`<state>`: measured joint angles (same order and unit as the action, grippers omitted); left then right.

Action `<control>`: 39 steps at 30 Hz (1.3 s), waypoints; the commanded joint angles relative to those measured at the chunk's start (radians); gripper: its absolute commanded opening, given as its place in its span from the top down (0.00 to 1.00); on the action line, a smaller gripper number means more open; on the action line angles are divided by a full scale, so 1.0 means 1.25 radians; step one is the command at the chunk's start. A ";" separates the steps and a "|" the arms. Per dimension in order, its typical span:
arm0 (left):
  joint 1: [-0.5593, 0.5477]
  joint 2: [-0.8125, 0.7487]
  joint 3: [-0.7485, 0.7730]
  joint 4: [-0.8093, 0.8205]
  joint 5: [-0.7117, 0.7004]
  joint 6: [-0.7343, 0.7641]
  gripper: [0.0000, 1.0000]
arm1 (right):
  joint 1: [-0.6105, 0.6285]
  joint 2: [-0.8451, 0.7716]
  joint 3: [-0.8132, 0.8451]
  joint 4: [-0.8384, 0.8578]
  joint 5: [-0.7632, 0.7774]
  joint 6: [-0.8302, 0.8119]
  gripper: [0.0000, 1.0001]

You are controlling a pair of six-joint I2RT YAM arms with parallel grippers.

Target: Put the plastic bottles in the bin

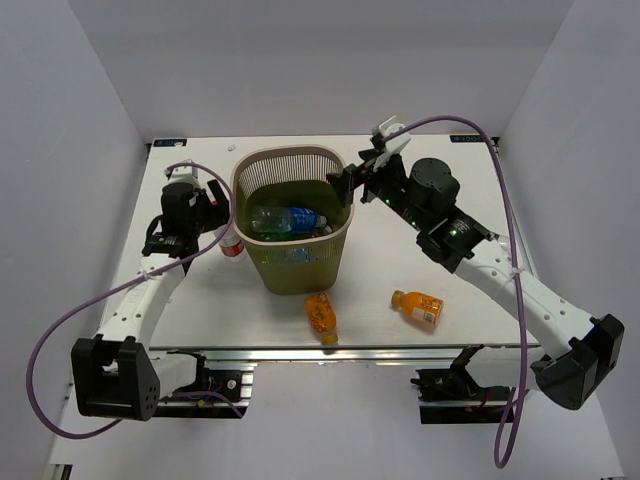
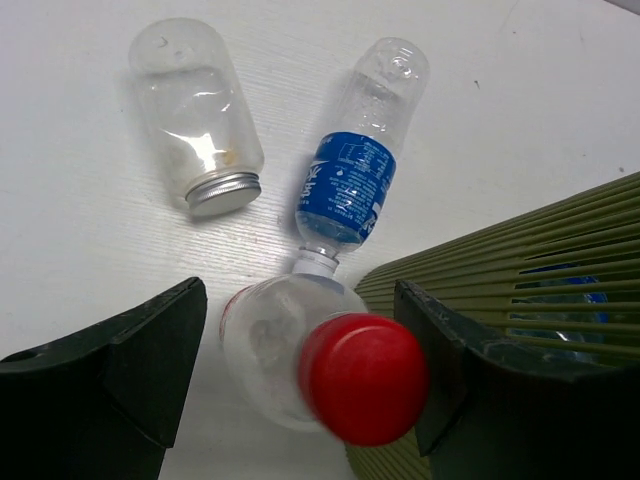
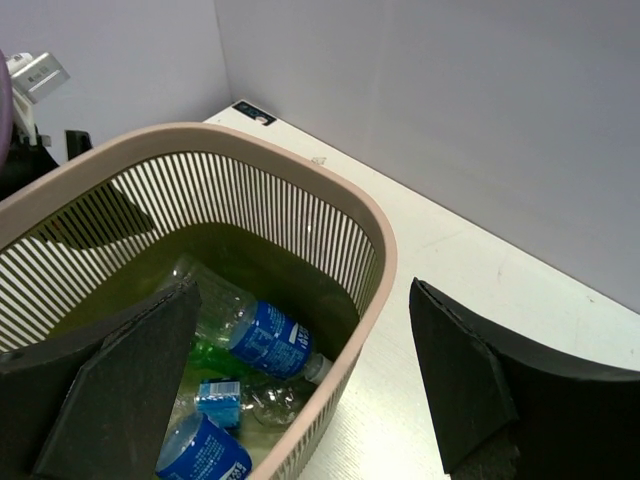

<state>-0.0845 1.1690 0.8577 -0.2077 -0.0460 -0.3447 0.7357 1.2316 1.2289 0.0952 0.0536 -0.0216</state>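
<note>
The olive-tan bin (image 1: 300, 268) is standing around the middle of the white table (image 1: 450, 270), upright, with its rounded-square rim facing up. Inside it a clear bottle with a blue label (image 3: 265, 340) is lying on its side. A second blue-labelled bottle (image 3: 205, 455) is lying nearer the right wrist camera, and a green bottle (image 3: 208, 358) is showing beneath them.

The left gripper (image 2: 298, 290) is hanging well above the table just off the bin's left wall, its pincer spread wide and gripping nothing. The red-capped bottle (image 2: 345, 375) is standing upright between the two fingers (image 2: 110, 380), cap toward the camera. A sliver of table is showing between it and one finger. On the other side the cap is overlapping the finger, and I cannot tell whether they are touching.

Beyond it, the loose blue-labelled bottle (image 2: 350, 185) is lying on the table, its white cap apparently touching the red-capped bottle's body. The squat clear bottle (image 2: 200, 120), metal-capped, is lying beside it, apart from both.

The right gripper (image 3: 300, 290) is hovering above the bin's right rim, its pincer wide and empty.

One orange bottle (image 1: 321, 316) is lying just in front of the bin by the table's near edge. The other orange bottle (image 1: 418, 308) is lying to its right, apart from the bin.
</note>
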 commanded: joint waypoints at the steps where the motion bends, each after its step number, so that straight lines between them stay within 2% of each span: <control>1: -0.007 -0.007 -0.009 0.024 -0.031 0.011 0.18 | -0.008 -0.034 -0.015 0.043 0.032 0.012 0.11; 4: -0.010 -0.023 -0.019 0.036 -0.018 0.019 0.27 | -0.012 -0.048 -0.036 0.049 0.054 0.012 0.11; 8: -0.010 -0.056 -0.026 0.031 -0.003 0.020 0.49 | -0.014 -0.076 -0.076 0.053 0.066 0.043 0.11; 12: -0.010 -0.102 -0.004 -0.004 -0.028 0.008 0.65 | -0.020 -0.100 -0.124 0.051 0.096 0.066 0.11; 14: -0.009 -0.132 0.016 -0.049 -0.062 -0.011 0.71 | -0.025 -0.120 -0.147 0.049 0.108 0.076 0.11; 19: -0.010 -0.180 0.133 -0.170 -0.289 -0.078 0.75 | -0.039 -0.168 -0.190 0.042 0.172 0.087 0.11; 21: -0.010 -0.188 0.168 -0.166 -0.332 -0.091 0.77 | -0.047 -0.175 -0.205 0.033 0.211 0.088 0.11; 23: -0.010 -0.182 0.230 -0.153 -0.322 -0.083 0.78 | -0.062 -0.183 -0.221 0.027 0.282 0.086 0.11; 25: -0.010 -0.171 0.305 -0.138 -0.244 -0.072 0.81 | -0.084 -0.180 -0.243 0.038 0.326 0.084 0.11; 26: -0.010 -0.155 0.332 -0.135 -0.210 -0.070 0.84 | -0.133 -0.174 -0.261 0.034 0.314 0.101 0.11; 27: -0.010 -0.150 0.358 -0.124 -0.171 -0.068 0.85 | -0.170 -0.167 -0.268 0.017 0.289 0.126 0.11; 28: -0.010 -0.144 0.403 -0.115 -0.086 -0.057 0.85 | -0.209 -0.149 -0.273 -0.013 0.253 0.151 0.11; 29: -0.010 -0.133 0.424 -0.093 -0.053 -0.056 0.85 | -0.292 -0.140 -0.291 -0.018 0.163 0.195 0.11; 31: -0.009 -0.122 0.487 -0.074 0.026 -0.046 0.84 | -0.376 -0.127 -0.315 -0.010 0.099 0.217 0.11; 34: -0.009 -0.092 0.551 -0.066 0.127 -0.035 0.83 | -0.414 -0.129 -0.343 0.007 0.063 0.219 0.11; 35: -0.010 -0.085 0.580 -0.058 0.215 -0.032 0.83 | -0.431 -0.129 -0.344 0.005 0.057 0.217 0.11; 37: -0.010 -0.065 0.590 -0.046 0.321 -0.030 0.80 | -0.452 -0.126 -0.340 -0.005 0.021 0.194 0.11; 38: -0.010 -0.060 0.589 -0.036 0.424 -0.030 0.79 | -0.455 -0.125 -0.336 -0.009 -0.033 0.177 0.11; 39: -0.010 -0.057 0.583 -0.033 0.467 -0.033 0.79 | -0.456 -0.118 -0.327 -0.028 -0.073 0.159 0.11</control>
<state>-0.0948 1.0771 1.5749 -0.2718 0.2226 -0.3977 0.1780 1.0885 0.7876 0.0463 0.1204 0.2073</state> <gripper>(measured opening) 0.545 0.895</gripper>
